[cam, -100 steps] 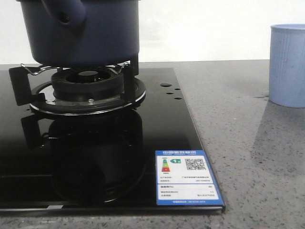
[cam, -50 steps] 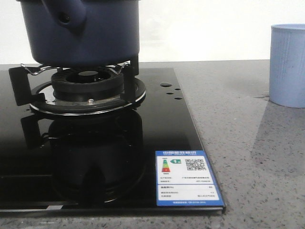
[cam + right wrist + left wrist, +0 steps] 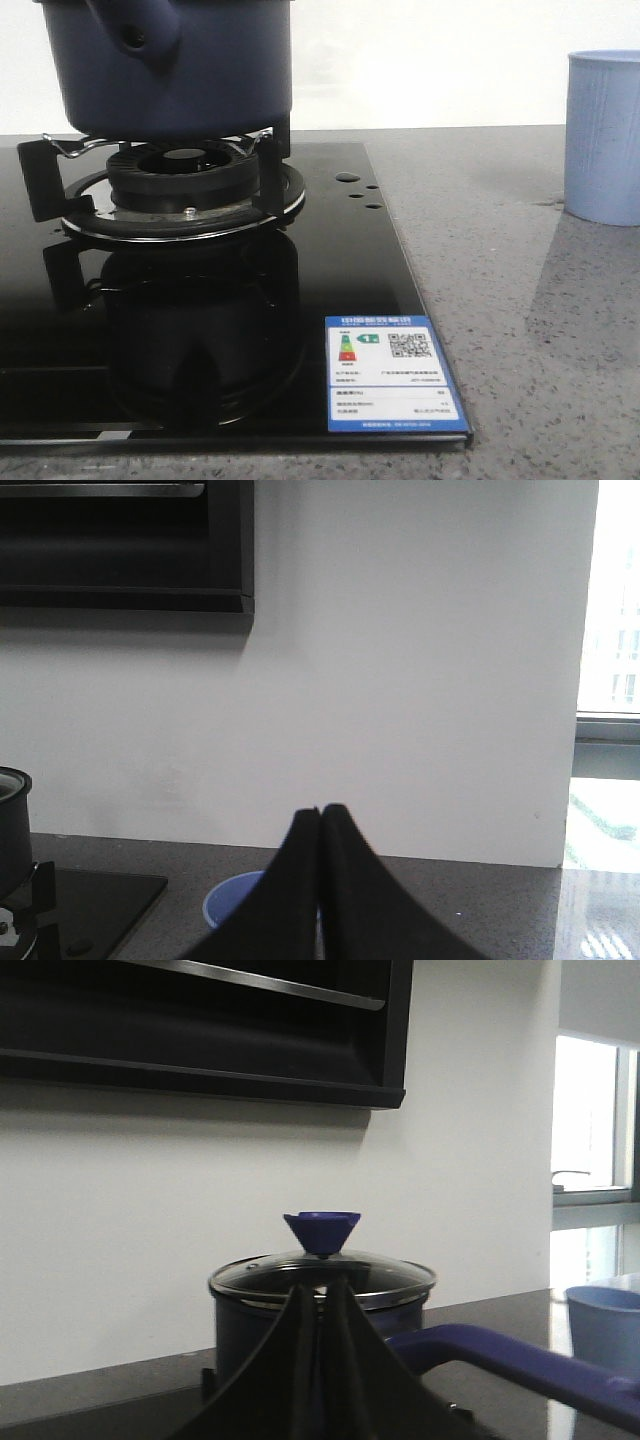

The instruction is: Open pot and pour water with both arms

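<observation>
1. Left wrist view looks straight at the pot: it stands dead ahead of the left gripper, whose two dark fingers are pressed together with nothing between them.
2. From this view the lid, glass with a metal rim, sits flat and closed on the pot, and its blue cone-shaped knob stands upright above the fingertips' line. I judge the knob to be the left arm's target, reached by rising and going forward.
3. The pot's handle runs from the pot's body toward the near right, its long axis slanting past the left gripper toward the cup's side.
4. On the front view the pot rests on the burner's grate at the far left of the black glass hob, with the handle's holed end pointing nearward.
5. The right gripper also has its fingers together and empty; the pot is only a sliver at the far left edge, so the left arm looks nearer.
6. A pale blue cup stands upright on the grey counter, well right of the hob. Its inside is mostly hidden, and the pot's contents cannot be made out through the lid.
</observation>
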Tool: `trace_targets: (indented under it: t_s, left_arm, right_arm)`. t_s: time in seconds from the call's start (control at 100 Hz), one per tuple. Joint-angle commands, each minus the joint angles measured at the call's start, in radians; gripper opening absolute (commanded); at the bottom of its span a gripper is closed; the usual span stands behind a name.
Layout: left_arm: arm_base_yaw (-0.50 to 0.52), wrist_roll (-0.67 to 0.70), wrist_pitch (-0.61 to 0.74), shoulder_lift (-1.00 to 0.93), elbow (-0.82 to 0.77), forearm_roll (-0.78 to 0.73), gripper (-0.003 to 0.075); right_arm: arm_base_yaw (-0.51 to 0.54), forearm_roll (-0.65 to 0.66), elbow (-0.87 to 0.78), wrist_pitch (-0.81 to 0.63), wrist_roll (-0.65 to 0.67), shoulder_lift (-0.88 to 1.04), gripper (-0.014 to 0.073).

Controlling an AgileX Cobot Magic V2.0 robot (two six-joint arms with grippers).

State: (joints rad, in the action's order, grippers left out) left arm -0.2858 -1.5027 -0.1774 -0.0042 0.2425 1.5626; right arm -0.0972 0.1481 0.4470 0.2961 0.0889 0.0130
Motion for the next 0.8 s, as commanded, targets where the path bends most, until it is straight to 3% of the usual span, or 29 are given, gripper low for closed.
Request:
trace_targets:
  t_s: [0.0, 0.15, 0.25, 0.3, 0.4, 0.48, 0.53, 0.64, 0.68, 0.75, 0.79]
  left_arm:
    - [0.000, -0.081, 0.062, -0.001, 0.026, -0.004, -0.0020]
    - [0.000, -0.086, 0.107, -0.001, 0.026, -0.131, -0.0020]
    - [0.000, -0.086, 0.067, -0.001, 0.026, -0.523, -0.0020]
    - [0.000, -0.083, 0.010, -0.001, 0.026, -0.817, -0.0020]
    - [0.005, -0.074, -0.045, -0.001, 0.023, -1.082, -0.0020]
    - [0.029, -0.081, -0.087, -0.001, 0.011, -1.091, -0.0020]
    - [0.045, -0.095, -0.044, -0.001, 0.000, -1.050, -0.0020]
    - [0.082, -0.095, 0.202, -0.001, -0.032, -0.824, -0.0020]
    - [0.102, -0.087, 0.303, -0.001, -0.040, -0.807, -0.0020]
    - [0.146, 0.087, 0.372, -0.004, -0.048, -0.928, -0.0020]
    - [0.179, 0.327, 0.372, -0.004, -0.054, -1.022, -0.0020]
  right_arm:
    - [0.005, 0.002, 0.022, -0.070, -0.002, 0.010, -0.0068]
    - [0.005, 0.002, 0.022, -0.070, -0.002, 0.010, -0.0068]
    - [0.005, 0.002, 0.022, -0.070, -0.002, 0.010, -0.0068]
    - [0.005, 0.002, 0.022, -0.070, -0.002, 0.010, -0.0068]
    - [0.005, 0.002, 0.022, -0.070, -0.002, 0.010, -0.0068]
    - [0.005, 0.002, 0.022, -0.070, -0.002, 0.010, -0.0068]
    - [0.005, 0.002, 0.022, -0.069, -0.002, 0.010, -0.0068]
    - [0.005, 0.002, 0.022, -0.069, -0.002, 0.010, -0.0068]
    - [0.005, 0.002, 0.022, -0.069, -0.002, 0.010, -0.0068]
    - [0.005, 0.002, 0.022, -0.067, -0.002, 0.010, -0.0068]
    - [0.005, 0.002, 0.022, -0.067, -0.002, 0.010, -0.0068]
